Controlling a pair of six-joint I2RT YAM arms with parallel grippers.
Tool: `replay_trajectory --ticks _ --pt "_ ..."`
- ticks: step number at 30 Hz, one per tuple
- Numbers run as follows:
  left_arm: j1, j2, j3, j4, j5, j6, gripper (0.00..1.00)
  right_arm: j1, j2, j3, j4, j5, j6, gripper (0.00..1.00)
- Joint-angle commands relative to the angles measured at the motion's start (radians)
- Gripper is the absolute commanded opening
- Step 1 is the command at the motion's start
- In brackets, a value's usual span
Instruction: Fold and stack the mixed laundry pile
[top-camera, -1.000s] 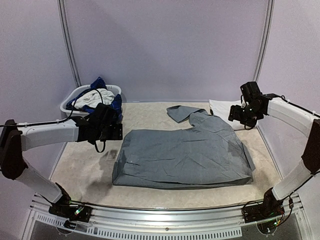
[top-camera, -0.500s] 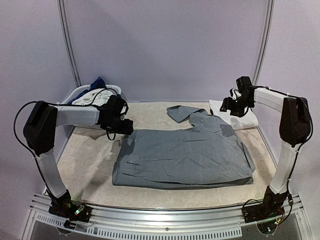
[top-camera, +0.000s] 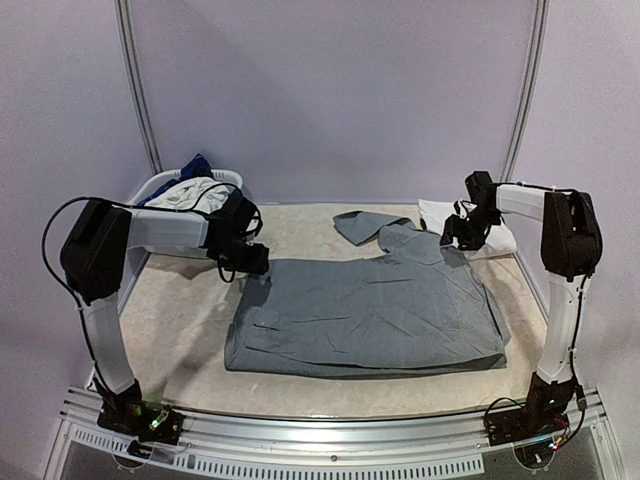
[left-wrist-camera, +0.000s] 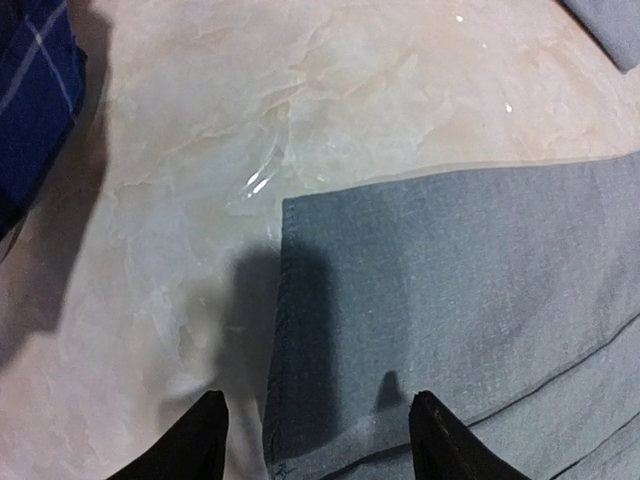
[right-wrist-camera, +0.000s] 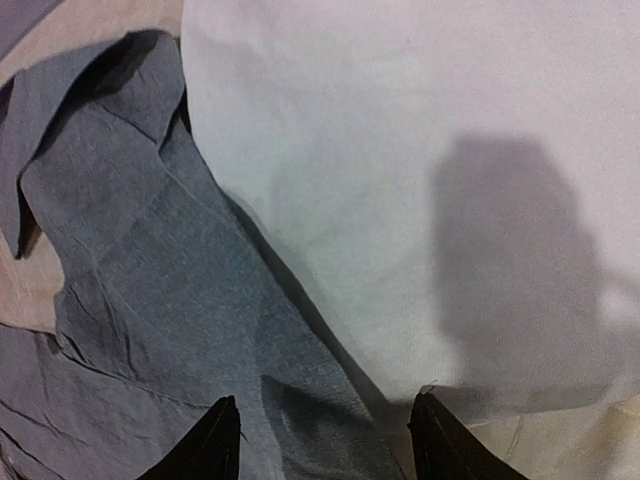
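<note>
Both arms drawn inward, my left claw (left-wrist-camera: 320, 445) part open over flat grey cotton T-shirt (top-camera: 370, 310), right claw (right-wrist-camera: 325, 440) part open over the shirt's edge beside folded white cloth (right-wrist-camera: 420, 130), white plastic basket (top-camera: 155, 183) behind.

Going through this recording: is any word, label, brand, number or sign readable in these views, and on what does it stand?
No text can be read in any view.
grey T-shirt: plain, with no print or tag showing.
white folded piece: blank.
blue plaid piece: checked pattern only, no lettering.
clothes in the basket: too small to tell whether anything is printed on them.
</note>
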Motion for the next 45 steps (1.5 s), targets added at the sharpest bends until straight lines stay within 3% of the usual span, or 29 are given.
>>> replay_trajectory --ticks 1,5,12,15,29,38,40,45 --pt "0.018 0.03 -0.007 -0.022 -0.007 0.011 0.62 -0.009 0.027 0.015 -0.024 -0.026 -0.018 0.5" --pt "0.022 0.027 -0.018 -0.018 -0.003 0.01 0.6 -0.008 0.023 0.014 -0.017 -0.038 -0.019 0.41" --pt "0.026 0.018 -0.035 -0.005 -0.003 0.009 0.54 -0.008 0.021 0.018 -0.005 -0.051 -0.017 0.07" --pt "0.035 0.019 -0.033 0.003 -0.016 0.007 0.5 -0.008 0.018 0.018 -0.004 -0.047 -0.016 0.0" --pt "0.055 0.138 0.13 -0.005 0.05 0.017 0.46 -0.009 -0.002 0.005 0.0 -0.051 -0.021 0.0" --pt "0.064 0.213 0.196 -0.074 0.06 0.001 0.24 -0.008 -0.01 0.0 0.012 -0.065 -0.02 0.0" --pt "0.059 0.195 0.173 -0.077 0.055 -0.008 0.27 -0.008 -0.01 0.0 0.013 -0.067 -0.019 0.0" --pt "0.051 0.172 0.138 -0.104 0.019 -0.02 0.43 -0.008 -0.013 0.0 0.018 -0.074 -0.019 0.0"
